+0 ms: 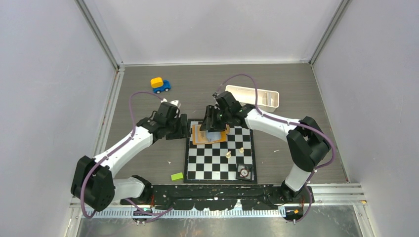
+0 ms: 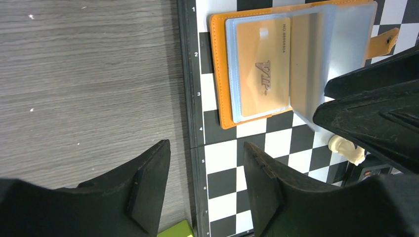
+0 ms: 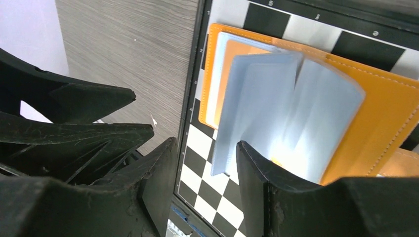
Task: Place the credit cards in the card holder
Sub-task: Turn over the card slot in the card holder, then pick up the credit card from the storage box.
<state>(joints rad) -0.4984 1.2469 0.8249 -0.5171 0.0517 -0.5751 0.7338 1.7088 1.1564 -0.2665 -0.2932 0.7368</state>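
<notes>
The orange card holder lies open on the far left corner of the chessboard. Pale clear sleeves stand up from the card holder. One tan credit card marked VIP sits inside a sleeve of the card holder. My left gripper is open and empty over the board's left edge, just near of the holder. My right gripper is open too, with a loose sleeve edge between its fingers but not gripped. From above, the left gripper and right gripper flank the holder.
A white tray stands at the back right and a blue and yellow toy car at the back left. A green block lies left of the board. Cream chess pieces and a small dark object are on the board.
</notes>
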